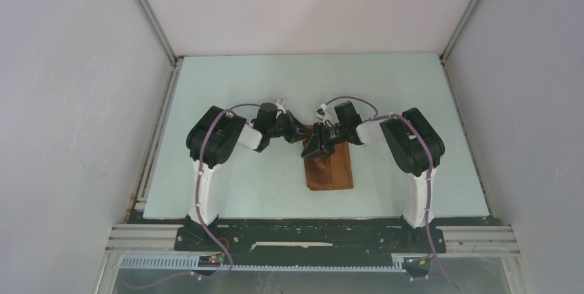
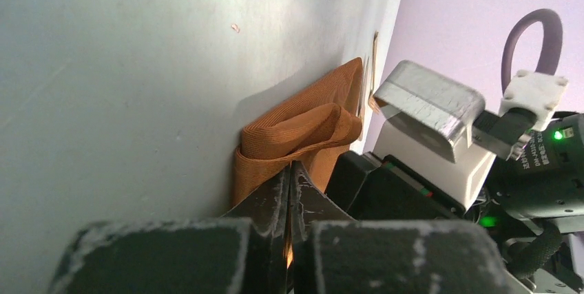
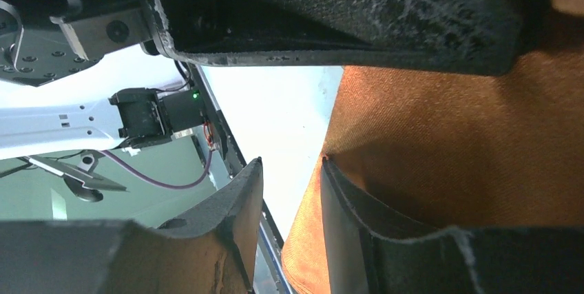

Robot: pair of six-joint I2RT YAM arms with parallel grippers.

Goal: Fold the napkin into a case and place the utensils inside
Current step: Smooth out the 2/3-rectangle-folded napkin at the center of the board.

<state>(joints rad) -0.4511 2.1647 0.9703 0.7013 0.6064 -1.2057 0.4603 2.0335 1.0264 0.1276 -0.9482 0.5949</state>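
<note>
**Napkin folded, left gripper pinching its far end**

I see the napkin lying as a folded rust-orange rectangle near the middle of the tabletop. Its long side runs away from the arm bases. In the overhead view its far end is hidden under both grippers. On my left wrist camera the cloth is not flat there: a top layer bulges up in a loose loop, and the ribbed weave shows clearly. Past the cloth's edge in that view I can make out a thin golden strip, too slim for me to tell what it is.

The left gripper is closed right down with its tips at the napkin's raised edge. A sliver of orange shows between the pads, so I read it as pinching the cloth. The right gripper is partly open, with a clear gap between its fingers and nothing held in it. One finger hangs over the cloth, and the other is over bare tabletop just beside the napkin's edge. The two grippers sit almost nose to nose at the napkin's far left corner.

The left arm and the right arm reach in from either side with their elbows out. Plain grey walls enclose the tabletop.
</note>
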